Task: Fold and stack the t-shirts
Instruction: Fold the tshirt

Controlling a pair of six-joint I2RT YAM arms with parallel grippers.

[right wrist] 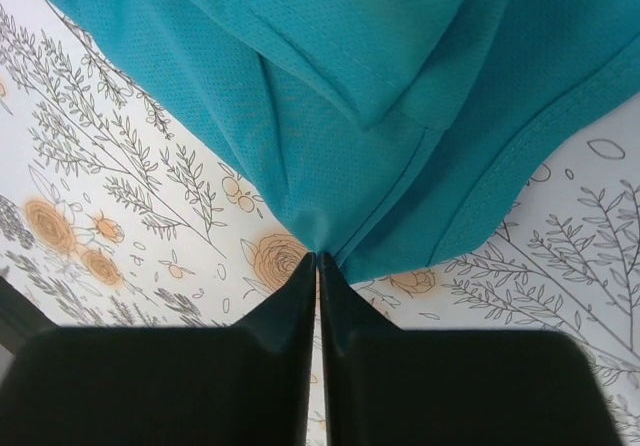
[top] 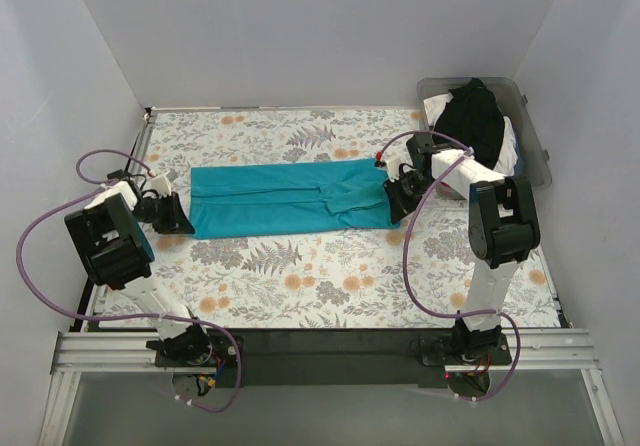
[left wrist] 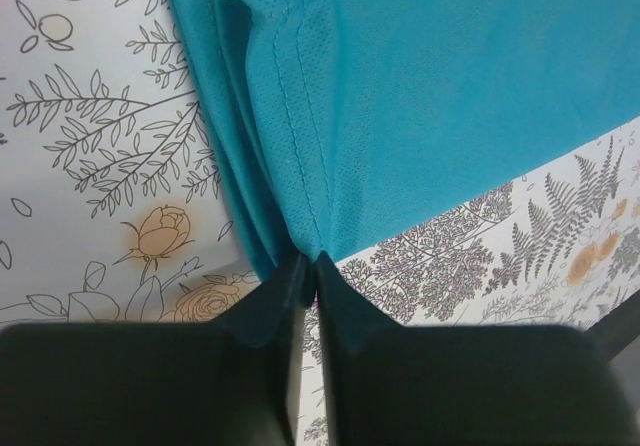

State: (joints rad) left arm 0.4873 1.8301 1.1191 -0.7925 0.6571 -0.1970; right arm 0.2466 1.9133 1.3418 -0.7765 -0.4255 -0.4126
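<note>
A teal t-shirt (top: 290, 198) lies stretched out as a long folded strip across the floral tablecloth. My left gripper (top: 178, 216) is shut on its left near corner, seen in the left wrist view (left wrist: 310, 261) pinching the hemmed edge (left wrist: 300, 146). My right gripper (top: 395, 204) is shut on the shirt's right end; the right wrist view (right wrist: 318, 258) shows the teal cloth (right wrist: 330, 86) bunched at the fingertips. A black t-shirt (top: 472, 116) lies on whitish shirts in a bin at the back right.
The clear plastic bin (top: 535, 136) stands at the back right corner, right behind the right arm. The floral tablecloth (top: 300, 276) covers the table. White walls close in the left, back and right sides.
</note>
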